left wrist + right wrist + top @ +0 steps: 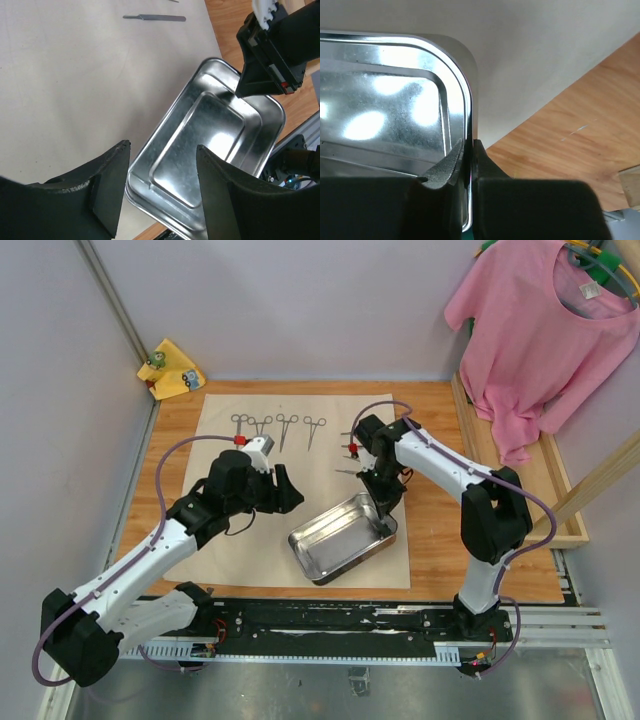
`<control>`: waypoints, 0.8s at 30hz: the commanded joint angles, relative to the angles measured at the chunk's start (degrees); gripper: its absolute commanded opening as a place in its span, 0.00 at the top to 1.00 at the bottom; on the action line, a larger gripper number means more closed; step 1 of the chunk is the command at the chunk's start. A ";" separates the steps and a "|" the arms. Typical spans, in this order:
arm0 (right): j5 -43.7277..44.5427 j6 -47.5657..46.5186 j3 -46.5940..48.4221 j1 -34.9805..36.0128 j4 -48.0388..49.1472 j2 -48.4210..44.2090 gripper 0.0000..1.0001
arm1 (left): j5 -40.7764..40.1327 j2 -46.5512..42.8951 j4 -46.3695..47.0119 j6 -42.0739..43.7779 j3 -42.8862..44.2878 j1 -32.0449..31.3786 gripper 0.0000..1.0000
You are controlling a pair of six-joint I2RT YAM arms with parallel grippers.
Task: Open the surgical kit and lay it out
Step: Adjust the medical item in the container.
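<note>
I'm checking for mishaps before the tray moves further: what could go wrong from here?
The right pincer pinches only the thin rim of the shiny tray near a corner, so it may slip or tilt if lifted further. The tray's right end is held up off the cloth wrap; dragging could bunch it and shift the forceps. The tweezers lie near the right arm and might get knocked.

The left end effector (162, 148) holds its 2 fingers apart over the steel tray (215, 130) above the beige cloth wrap (75, 90); the right end effector (245, 85) touches its far rim.
</note>
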 commanded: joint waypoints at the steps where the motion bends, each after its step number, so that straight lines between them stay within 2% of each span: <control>1: -11.50 -4.12 2.80 -1.81 -14.38 2.41 0.99 | 2.86 -0.23 1.36 0.67 1.05 0.43 0.40; 7: -10.41 -3.65 2.29 -1.71 -17.41 4.10 0.99 | 4.45 0.29 2.72 0.67 0.16 0.43 0.40; 16: -6.49 -1.88 4.68 -1.75 -15.53 6.55 0.97 | 4.51 2.03 2.32 1.87 0.75 0.43 0.40; 20: -11.42 -2.04 6.78 -1.61 -15.89 8.29 0.95 | 4.71 2.42 2.53 1.79 0.67 0.43 0.40; 23: -21.64 -2.09 5.47 -2.92 -12.46 9.07 0.94 | 4.92 2.73 2.80 1.76 0.60 0.41 0.40; 24: -20.69 -1.52 5.31 -2.94 -12.43 9.77 0.95 | 4.97 2.95 2.74 1.85 0.79 0.43 0.40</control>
